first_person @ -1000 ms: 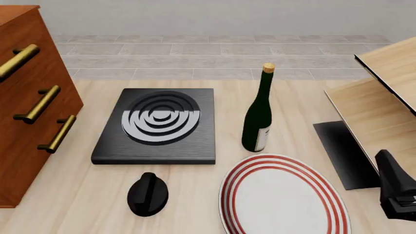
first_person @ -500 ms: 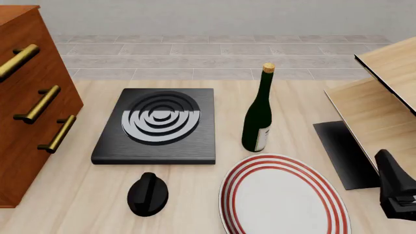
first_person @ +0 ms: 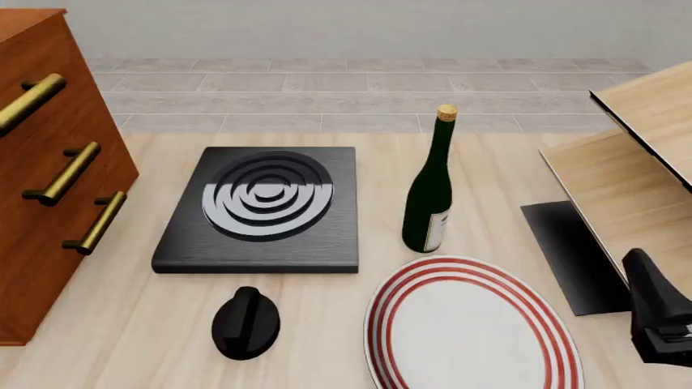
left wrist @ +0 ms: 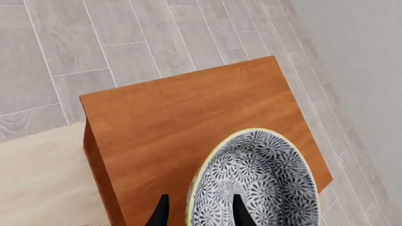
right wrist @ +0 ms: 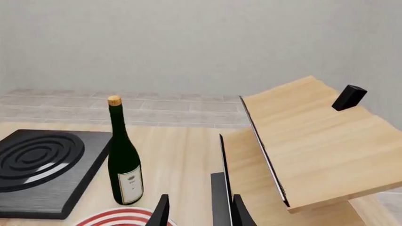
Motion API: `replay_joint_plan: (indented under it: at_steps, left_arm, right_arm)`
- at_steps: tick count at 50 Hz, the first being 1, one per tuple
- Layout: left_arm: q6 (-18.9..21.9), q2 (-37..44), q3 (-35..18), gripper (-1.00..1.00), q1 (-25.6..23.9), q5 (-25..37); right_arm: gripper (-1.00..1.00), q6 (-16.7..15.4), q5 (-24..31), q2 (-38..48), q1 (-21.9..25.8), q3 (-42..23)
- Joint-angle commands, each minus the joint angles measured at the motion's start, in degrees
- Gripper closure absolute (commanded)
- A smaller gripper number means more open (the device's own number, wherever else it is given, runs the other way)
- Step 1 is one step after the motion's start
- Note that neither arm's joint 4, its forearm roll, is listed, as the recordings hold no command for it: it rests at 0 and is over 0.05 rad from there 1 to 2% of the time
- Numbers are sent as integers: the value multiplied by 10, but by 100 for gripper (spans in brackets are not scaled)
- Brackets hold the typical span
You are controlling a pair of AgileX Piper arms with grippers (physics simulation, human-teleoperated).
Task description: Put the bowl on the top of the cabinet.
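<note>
In the left wrist view the bowl, white with dense dark floral marks and a yellowish rim, sits over the flat top of the reddish-brown cabinet, near one corner. My left gripper straddles the bowl's rim with its jaws apart, one finger outside and one inside the bowl. In the front view only the cabinet with its brass handles shows at the left; the bowl and left arm are out of frame. My right gripper is open and empty, low at the table's right front.
On the table are a black hob, a green wine bottle, a white plate with red rings and a small black knob-like object. A pale wooden shelf unit and a black mat stand at the right.
</note>
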Motion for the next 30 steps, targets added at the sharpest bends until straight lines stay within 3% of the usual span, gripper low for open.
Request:
replay_joint_plan:
  at_steps: [1,30]
  left_arm:
    - [1,0,6,-100,-13,2]
    - [1,-56,-22,-100,-18,21]
  right_arm:
    - [-100,-3,2,-2,2,0]
    - [-100,-11,18,-15,7,-3]
